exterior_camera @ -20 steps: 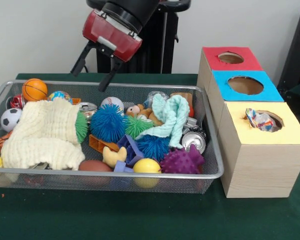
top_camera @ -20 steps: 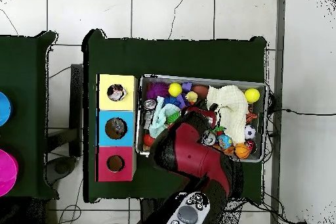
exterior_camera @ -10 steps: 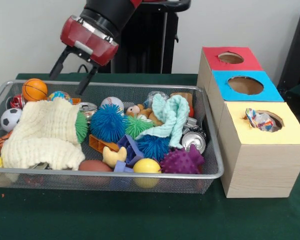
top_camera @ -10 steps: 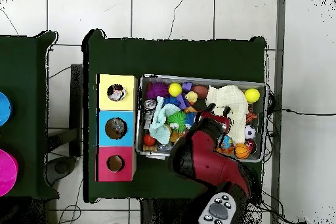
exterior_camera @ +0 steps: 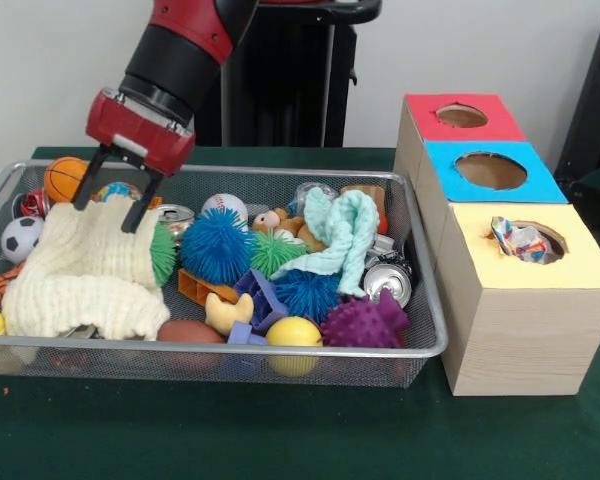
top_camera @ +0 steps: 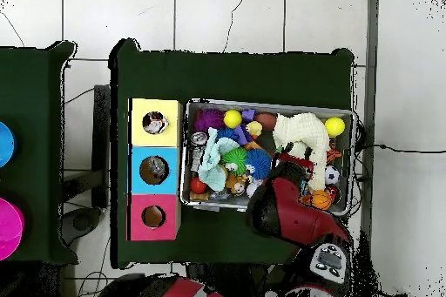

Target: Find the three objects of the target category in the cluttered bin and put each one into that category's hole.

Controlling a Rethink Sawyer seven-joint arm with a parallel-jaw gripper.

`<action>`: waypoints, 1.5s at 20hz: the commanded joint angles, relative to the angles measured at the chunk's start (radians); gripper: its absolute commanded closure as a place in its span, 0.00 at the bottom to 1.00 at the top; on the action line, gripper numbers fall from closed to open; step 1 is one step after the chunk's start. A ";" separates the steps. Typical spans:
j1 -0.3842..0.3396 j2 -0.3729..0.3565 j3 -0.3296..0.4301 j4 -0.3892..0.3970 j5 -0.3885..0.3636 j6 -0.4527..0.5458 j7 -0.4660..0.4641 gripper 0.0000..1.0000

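The end effector [exterior_camera: 108, 208], a red block with two thin black fingers [exterior_camera: 138, 206] spread apart, hangs over the left part of the wire-mesh bin [exterior_camera: 420, 330], its tips at the top edge of the thick cream cloth [exterior_camera: 80, 268], a nubby knitted fold heaped against the bin's left side. Nothing is pinched between the fingers. The bin's shallow silver tray with a thick metal rim sits on the green-covered counter [exterior_camera: 280, 430]. Right of the cream cloth lie bristly blue [exterior_camera: 216, 243] and green [exterior_camera: 273, 252] balls, a knobbly purple ball [exterior_camera: 363, 322], a smooth yellow ball [exterior_camera: 294, 332], a limp mint cloth [exterior_camera: 342, 232] and a dented can [exterior_camera: 388, 280]. One crumpled white wad with red and blue patches [exterior_camera: 521, 240] sits inside the round yellow-surround hole [exterior_camera: 550, 262] of the pale wood-grain box, right of the bin
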 commanded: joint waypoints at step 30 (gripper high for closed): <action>0.048 0.030 0.053 0.052 0.044 -0.103 0.168 1.00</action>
